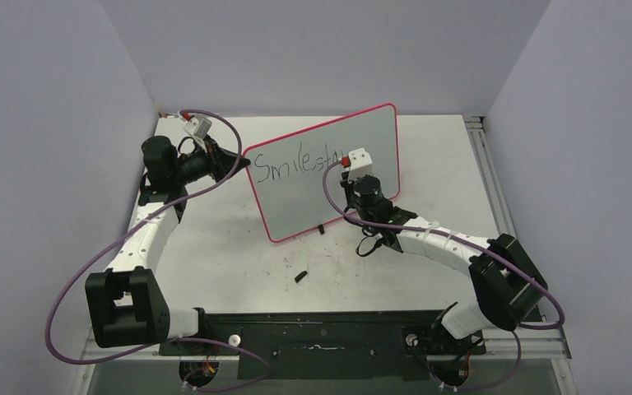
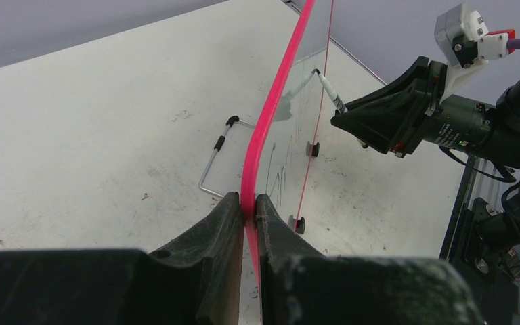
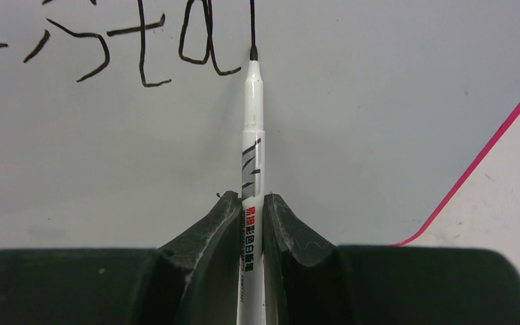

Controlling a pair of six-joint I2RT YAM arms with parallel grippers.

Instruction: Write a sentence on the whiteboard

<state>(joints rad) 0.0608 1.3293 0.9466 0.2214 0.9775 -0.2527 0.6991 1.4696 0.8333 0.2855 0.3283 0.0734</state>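
From above, the large glossy grey-white whiteboard with a thin pink-red rim (image 1: 321, 206) stands propped mid-table. My left gripper (image 1: 243, 162) pinches its edge at 9 o'clock.

In the left wrist view, my left jaws clamp the rim edge-on, and my right gripper (image 2: 342, 115) aims the slim white marker (image 2: 330, 91) at the face.

In the right wrist view, my right jaws are narrow on the marker barrel. Its long axis runs to 12 o'clock and its tip touches the board. Bare board for further letters lies at 3 o'clock.
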